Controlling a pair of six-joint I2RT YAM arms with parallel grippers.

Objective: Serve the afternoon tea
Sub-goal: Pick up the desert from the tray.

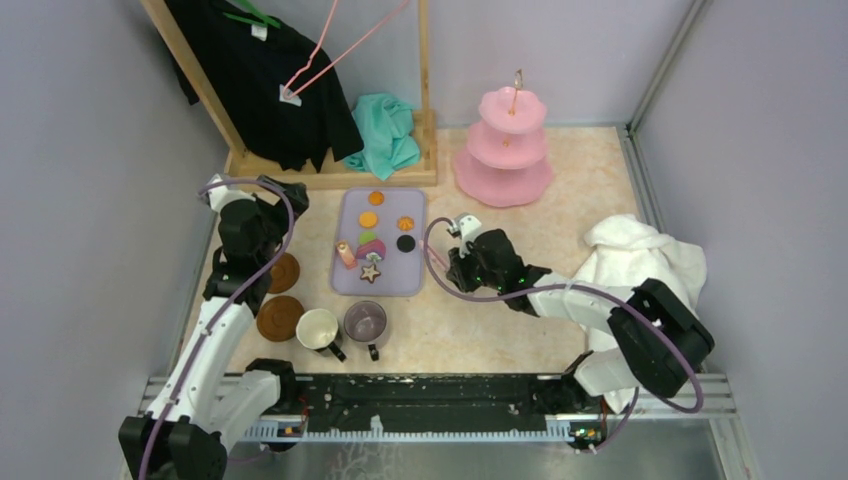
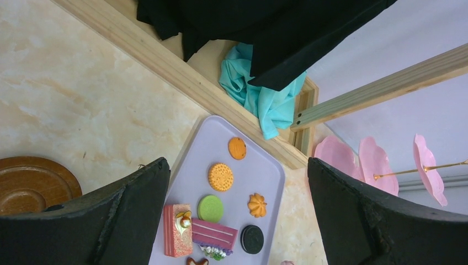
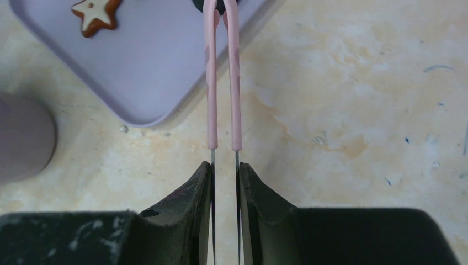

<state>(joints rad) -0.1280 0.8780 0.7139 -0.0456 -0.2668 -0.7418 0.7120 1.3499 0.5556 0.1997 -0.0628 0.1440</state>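
Right wrist view: the right gripper (image 3: 225, 168) is clamped on a pair of pink tongs (image 3: 211, 83), its jaws pressed against the thin metal shanks. The two pink arms, squeezed almost together, run out over the tabletop (image 3: 353, 94) and across the right rim of the lilac tray (image 3: 160, 72). Their tips stop just short of the black round sweet (image 1: 405, 243), which lies on the tray just inside that rim, straight ahead of the claw at the tongs' far end. In the top view, just off the tray's near edge, the cream mug (image 1: 318, 328) and the greyish-purple mug (image 1: 366, 321) stand side by side. The two brown coasters (image 1: 279, 318) lie to the tray's near left. The left gripper (image 2: 237, 163) hangs above the tabletop left of the tray, fingers spread wide with nothing between them. On the tray the star cookie (image 1: 371, 271) sits nearest. The green round (image 1: 368, 238) lies at the middle and the orange sweets (image 1: 368, 219) toward the far end. A white towel (image 1: 640, 260) lies well right of the tray under the right arm. Beyond the tray's far right corner stands the pink three-tier stand (image 1: 505, 150). A teal cloth (image 1: 385, 135) lies just past the tray's far edge.
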